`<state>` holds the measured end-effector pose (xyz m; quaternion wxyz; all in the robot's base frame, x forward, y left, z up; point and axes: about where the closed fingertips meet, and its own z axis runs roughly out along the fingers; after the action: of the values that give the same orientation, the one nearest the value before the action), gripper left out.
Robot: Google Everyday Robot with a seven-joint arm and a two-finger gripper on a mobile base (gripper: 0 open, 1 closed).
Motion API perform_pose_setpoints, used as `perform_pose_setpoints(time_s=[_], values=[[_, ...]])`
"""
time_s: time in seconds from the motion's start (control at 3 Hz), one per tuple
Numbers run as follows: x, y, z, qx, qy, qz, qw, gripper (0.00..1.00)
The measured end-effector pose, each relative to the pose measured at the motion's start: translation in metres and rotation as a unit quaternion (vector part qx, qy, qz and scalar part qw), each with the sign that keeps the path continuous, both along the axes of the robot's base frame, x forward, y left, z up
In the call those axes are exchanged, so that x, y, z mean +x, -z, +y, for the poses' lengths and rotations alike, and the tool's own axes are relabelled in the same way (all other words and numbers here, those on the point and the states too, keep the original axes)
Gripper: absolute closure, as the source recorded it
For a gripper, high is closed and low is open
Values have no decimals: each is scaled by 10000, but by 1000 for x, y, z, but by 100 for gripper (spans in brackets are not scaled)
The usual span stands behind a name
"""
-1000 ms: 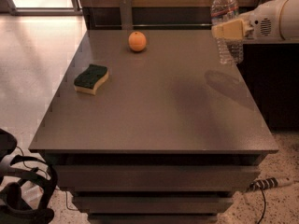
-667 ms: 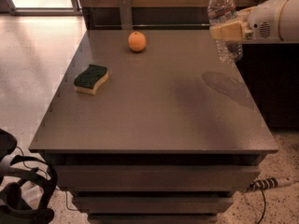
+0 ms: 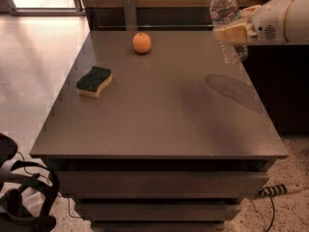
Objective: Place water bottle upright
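Bottle: (image 3: 223,8) far right, over the table's back corner; clear, white cap uppermost, close to upright with a slight lean. Held at mid-body, and its base seems to hang just above the surface rather than rest on it.
Sponge: (image 3: 94,81) left side of the table, green face up, lying flat, well apart from the bottle.
Orange: (image 3: 142,42) toward the back, left of centre, also well apart.
Table: (image 3: 159,124) grey top with a dark shadow (image 3: 231,88) in front of the bottle.
Gripper: (image 3: 231,33) closed around the bottle's middle, tan fingers across it, reaching in from the right on a white arm (image 3: 285,21).
Step, as judged: the bottle still leans in the grasp and is not yet set down, so what remains is turning it upright, lowering and letting go.
Risk, edge: the base is near the table's right edge, so a small drift rightward could put it partly off and it would topple to the floor.
Risk, lean: letting go before the base sits flat would drop it tilted. It could tip over and roll.
Risk, release: a light, thin-walled bottle may cling to a finger or be knocked as the arm backs away.
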<state>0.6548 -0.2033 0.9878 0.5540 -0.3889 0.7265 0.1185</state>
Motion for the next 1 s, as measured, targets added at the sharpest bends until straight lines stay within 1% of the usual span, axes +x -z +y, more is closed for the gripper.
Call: perform_pose_setpoints(time_s=[0.33,0.67,1.0], values=[[11,6,16,567,-454,-162,9972,100],[19,16,33,1194,-875,-197,9888,100],[17,23,42,1564,-1119,-125,9812,100]])
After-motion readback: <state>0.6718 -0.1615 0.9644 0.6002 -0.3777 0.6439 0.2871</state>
